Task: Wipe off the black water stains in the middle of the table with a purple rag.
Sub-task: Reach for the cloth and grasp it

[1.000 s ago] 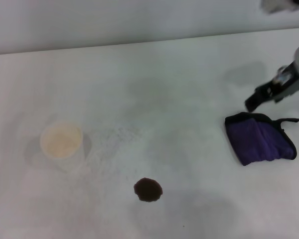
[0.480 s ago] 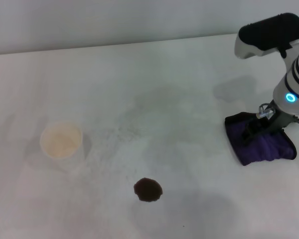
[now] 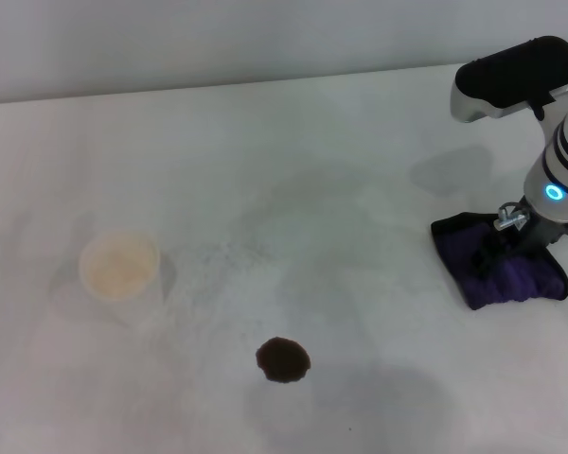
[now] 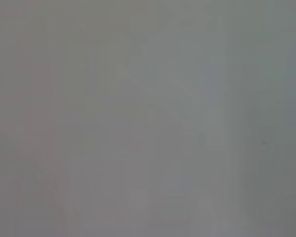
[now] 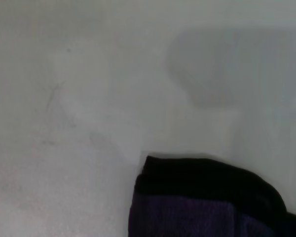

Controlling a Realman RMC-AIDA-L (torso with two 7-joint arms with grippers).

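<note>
The purple rag (image 3: 502,267) with black edging lies on the white table (image 3: 341,170) at the right; it also shows in the right wrist view (image 5: 202,207). My right gripper (image 3: 505,248) is down on the rag, its fingers buried in the cloth. The black water stain (image 3: 283,360), a small round dark blot, sits near the front middle of the table, well to the left of the rag. My left gripper is out of view; the left wrist view shows only a plain grey surface.
A translucent plastic cup (image 3: 119,268) stands on the left part of the table, left of and behind the stain. The table's far edge (image 3: 265,83) meets a grey wall. Faint grey scuffs mark the middle.
My right arm has come down from behind the rag onto it. The rag has been pushed slightly and bunched under the gripper. Stain and cup have not moved.
</note>
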